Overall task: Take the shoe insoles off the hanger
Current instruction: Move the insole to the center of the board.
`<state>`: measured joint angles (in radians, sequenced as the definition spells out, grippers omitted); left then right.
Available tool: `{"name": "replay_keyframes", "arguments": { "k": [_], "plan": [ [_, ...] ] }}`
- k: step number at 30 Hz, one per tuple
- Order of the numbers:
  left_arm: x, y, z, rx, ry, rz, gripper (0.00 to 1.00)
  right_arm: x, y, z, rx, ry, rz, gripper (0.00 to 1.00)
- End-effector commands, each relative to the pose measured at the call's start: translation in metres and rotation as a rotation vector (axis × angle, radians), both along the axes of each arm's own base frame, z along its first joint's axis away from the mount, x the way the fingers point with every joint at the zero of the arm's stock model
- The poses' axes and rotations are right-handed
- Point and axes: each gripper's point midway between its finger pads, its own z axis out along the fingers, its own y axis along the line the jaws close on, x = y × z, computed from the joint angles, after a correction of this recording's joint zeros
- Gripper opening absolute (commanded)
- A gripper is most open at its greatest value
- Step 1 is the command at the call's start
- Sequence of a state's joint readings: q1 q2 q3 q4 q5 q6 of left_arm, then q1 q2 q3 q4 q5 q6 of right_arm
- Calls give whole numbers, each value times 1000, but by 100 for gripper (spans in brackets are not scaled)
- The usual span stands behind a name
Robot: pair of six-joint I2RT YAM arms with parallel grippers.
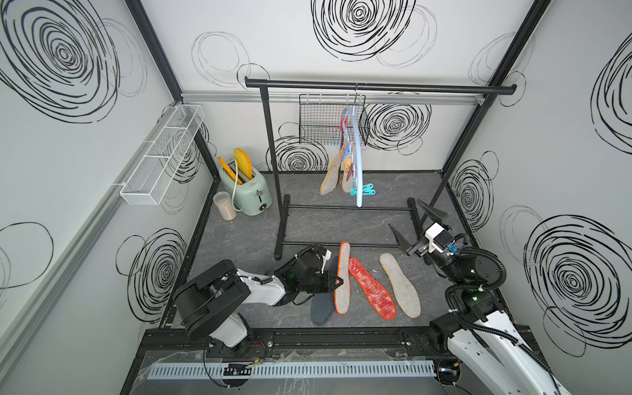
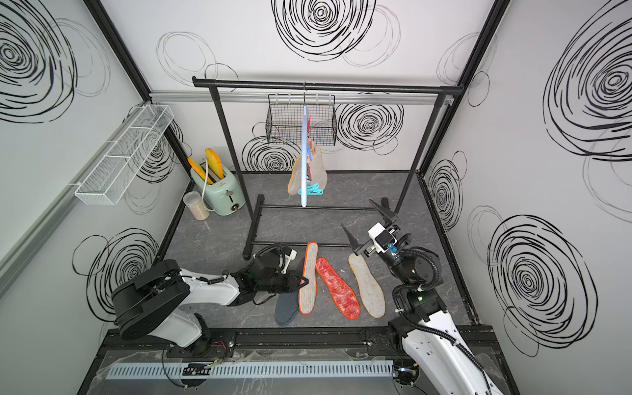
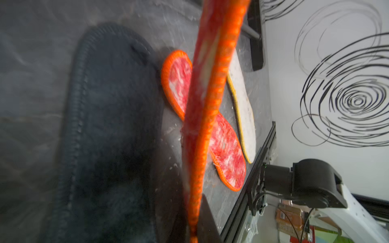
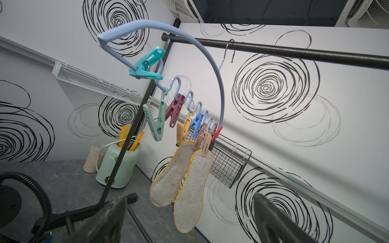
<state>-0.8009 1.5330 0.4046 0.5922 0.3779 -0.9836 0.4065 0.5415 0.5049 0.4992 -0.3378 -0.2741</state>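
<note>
Left gripper, closed on the long edge of a white-faced, orange-edged flat insole, at the front-middle of the grey marbled desk; right gripper, jaws wide apart and empty, near the desk's right edge. Tall black metal garment rail spans the desk's rear half. Pale blue arched plastic hanger hangs from its bar, two beige felt, yellow-edged insoles clipped in its small coloured plastic pegs. Near the front edge lie a beige felt insole, a mottled red orange-edged insole and a dark grey-blue insole, partly beneath the left gripper.
</note>
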Motion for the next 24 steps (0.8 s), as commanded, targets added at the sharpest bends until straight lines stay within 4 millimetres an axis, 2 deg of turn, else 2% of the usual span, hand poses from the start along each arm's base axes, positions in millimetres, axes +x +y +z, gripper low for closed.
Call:
{"name": "replay_keyframes", "arguments": {
  "k": [1, 6, 11, 16, 18, 20, 24],
  "plan": [
    [6, 23, -9, -2, 8, 36, 0, -4, 0, 10, 7, -20, 4, 95],
    [2, 51, -18, 26, 18, 57, 0, -1, 0, 8, 9, -8, -2, 95],
    [2, 89, -25, 90, 19, 111, 0, -1, 4, 5, 5, 1, 20, 95],
    [11, 113, -8, 128, -41, 171, 0, 0, 5, 2, 9, 9, 30, 95],
    [14, 110, 4, 109, -67, 166, 0, 0, 6, 2, 9, 10, 30, 95],
    [14, 97, 22, 62, -107, 124, 0, 0, 6, 0, 7, 13, 32, 95],
    [7, 59, 67, -6, -216, 25, 0, 0, 5, 1, 8, 12, 29, 96]
  ]
}}
